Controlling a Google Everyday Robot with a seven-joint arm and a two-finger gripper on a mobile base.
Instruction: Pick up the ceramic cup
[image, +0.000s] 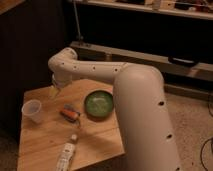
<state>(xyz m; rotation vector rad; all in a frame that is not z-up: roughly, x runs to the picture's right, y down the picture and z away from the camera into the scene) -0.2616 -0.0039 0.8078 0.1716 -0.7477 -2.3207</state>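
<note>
While the arm (107, 75) is stretched across the wooden bench (45, 137), the claw (54, 90) is seen over the back-left corner; whether it is released or clenched cannot be told. The ceramic cup (32, 110) is stood upright near the left edge, near the claw but apart from it. A green bowl (98, 104), a small orange-red item (70, 114) and a white bottle (66, 153) are also on the bench.
</note>
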